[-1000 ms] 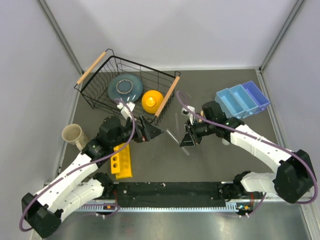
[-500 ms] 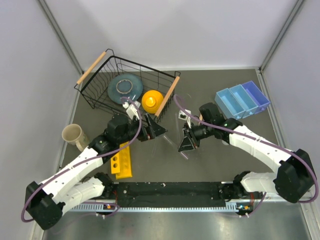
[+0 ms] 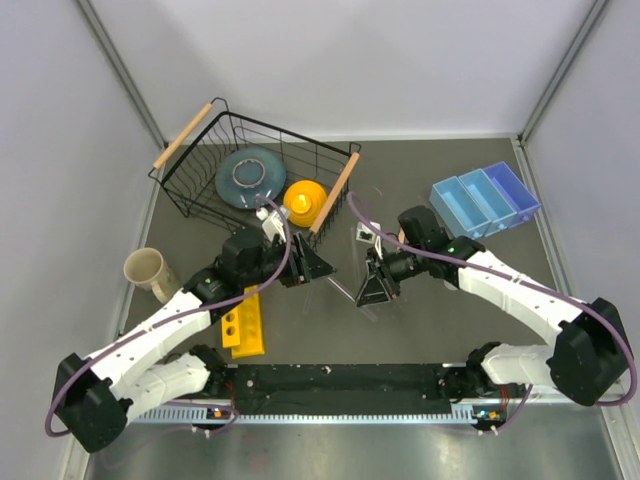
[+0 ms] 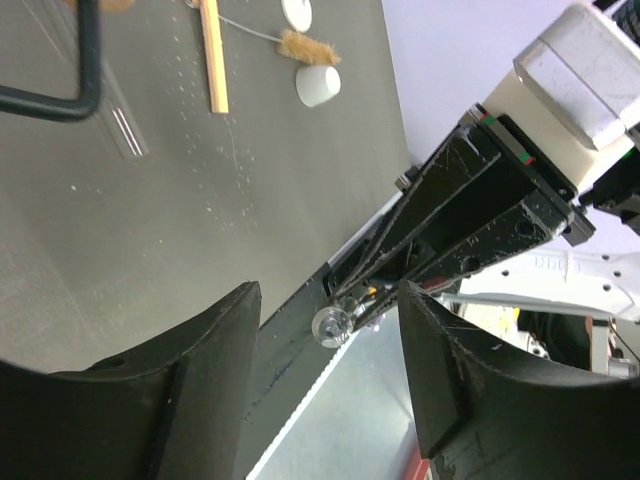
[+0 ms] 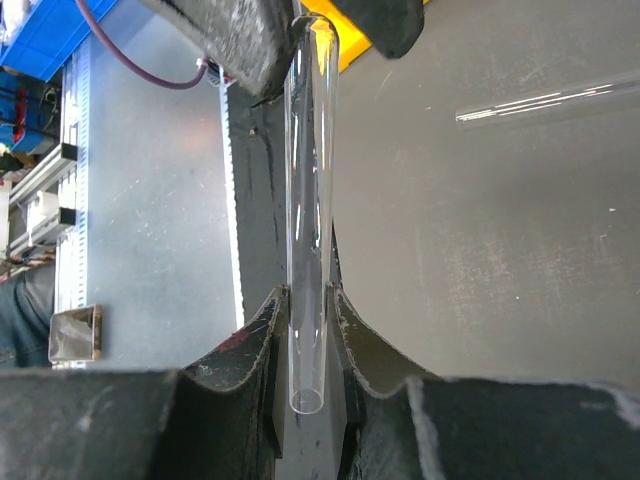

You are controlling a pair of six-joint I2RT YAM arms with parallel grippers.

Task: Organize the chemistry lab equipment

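Your right gripper clamps the glass tube.
Your left gripper spreads around its far end (the far-left basket holds the plate).

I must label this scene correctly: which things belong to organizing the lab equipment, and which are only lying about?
Job: glass tube held by right pincer, loose glass tube, wooden stick, brown brush, two white round pieces; probably yellow rack, blue bins.

Lying about: wire basket, blue-grey plate, yellow dome, beige cup.
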